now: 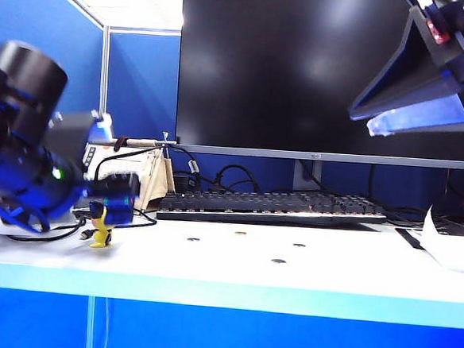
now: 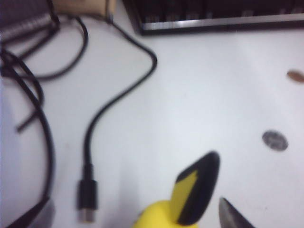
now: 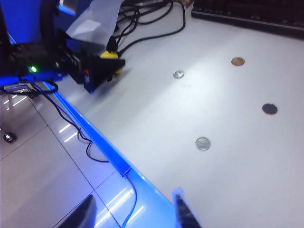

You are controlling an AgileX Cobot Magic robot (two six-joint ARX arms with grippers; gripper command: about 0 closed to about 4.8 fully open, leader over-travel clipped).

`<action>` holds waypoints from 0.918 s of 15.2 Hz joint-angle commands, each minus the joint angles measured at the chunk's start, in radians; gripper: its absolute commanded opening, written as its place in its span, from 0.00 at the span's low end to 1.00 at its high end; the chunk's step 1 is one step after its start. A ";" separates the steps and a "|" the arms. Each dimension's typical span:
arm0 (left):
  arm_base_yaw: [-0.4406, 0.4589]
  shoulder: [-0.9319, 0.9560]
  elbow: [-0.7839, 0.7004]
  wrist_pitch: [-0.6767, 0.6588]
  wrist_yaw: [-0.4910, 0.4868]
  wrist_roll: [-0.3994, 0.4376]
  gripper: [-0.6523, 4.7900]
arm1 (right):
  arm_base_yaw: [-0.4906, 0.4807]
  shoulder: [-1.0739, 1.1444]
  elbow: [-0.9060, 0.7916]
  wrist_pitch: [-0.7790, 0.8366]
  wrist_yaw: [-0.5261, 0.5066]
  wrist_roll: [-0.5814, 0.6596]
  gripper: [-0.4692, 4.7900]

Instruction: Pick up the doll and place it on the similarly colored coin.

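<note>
The little yellow doll (image 1: 100, 236) stands on the white table (image 1: 233, 274), out in front of the black keyboard (image 1: 269, 206) and past its left end, close to some black cables (image 2: 118, 95). The left gripper (image 1: 107, 199) is low over the doll, with a finger on each side of it, and its jaws are wide open and not squeezing the doll. In the left wrist view one black-tipped ear of the doll shows very close up. The brown coin (image 1: 241, 233) lies flat on the table just in front of the keyboard, well apart from the doll. Three grey coins (image 1: 193, 239) (image 1: 299, 245) (image 1: 278, 261) lie near it, a bit farther from the keyboard. The right gripper (image 1: 416, 107) hangs high above the right end of the keyboard, in front of the big black monitor (image 1: 319, 69). Its jaws are open too, and it holds nothing.
</note>
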 commanded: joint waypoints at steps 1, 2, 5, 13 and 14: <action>0.000 0.011 0.027 -0.002 0.029 -0.008 1.00 | 0.002 -0.002 0.001 0.018 0.001 -0.003 0.49; 0.000 0.015 0.039 -0.015 0.029 -0.008 1.00 | 0.002 -0.002 0.000 0.018 0.001 -0.003 0.49; -0.001 0.018 0.062 -0.062 0.030 -0.008 0.91 | 0.002 -0.002 0.000 0.017 0.001 -0.003 0.49; -0.001 0.018 0.064 -0.071 0.029 -0.008 0.57 | 0.002 -0.002 -0.001 0.016 -0.002 -0.003 0.49; -0.001 0.018 0.064 -0.071 0.029 -0.008 0.49 | 0.002 -0.002 -0.001 0.016 -0.002 -0.003 0.49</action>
